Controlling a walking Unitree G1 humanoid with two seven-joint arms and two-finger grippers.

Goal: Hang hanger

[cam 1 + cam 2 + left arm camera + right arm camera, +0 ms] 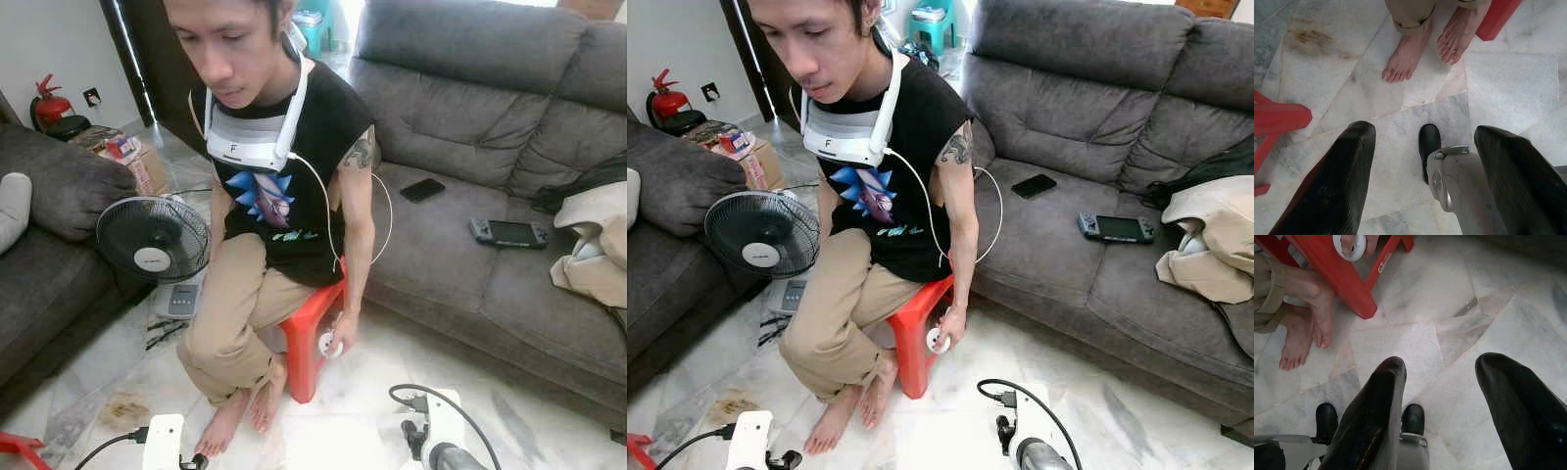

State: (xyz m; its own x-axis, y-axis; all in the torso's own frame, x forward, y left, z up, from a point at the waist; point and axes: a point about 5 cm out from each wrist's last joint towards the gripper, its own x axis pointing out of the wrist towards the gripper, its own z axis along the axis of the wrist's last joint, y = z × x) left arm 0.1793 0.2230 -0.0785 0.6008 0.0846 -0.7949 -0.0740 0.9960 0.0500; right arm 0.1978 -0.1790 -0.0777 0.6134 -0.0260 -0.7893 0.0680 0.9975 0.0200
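Left gripper (1420, 181): fingers spread, nothing between them, hanging low over the marble floor (1508, 88). Right gripper (1449, 411): fingers likewise apart and empty, also over the floor. Landmark: red plastic stool (312, 333). A person sits on it, bare feet (1403, 61) on the floor just in front of the stool, one hand (338, 336) at its side holding a small white controller (1350, 246). Standing fan (153, 238) beside the stool, on the robot's left. Grey sofa (470, 127) behind the stool, carrying a phone (422, 190) and a handheld game console (508, 232). No hanger identifiable.
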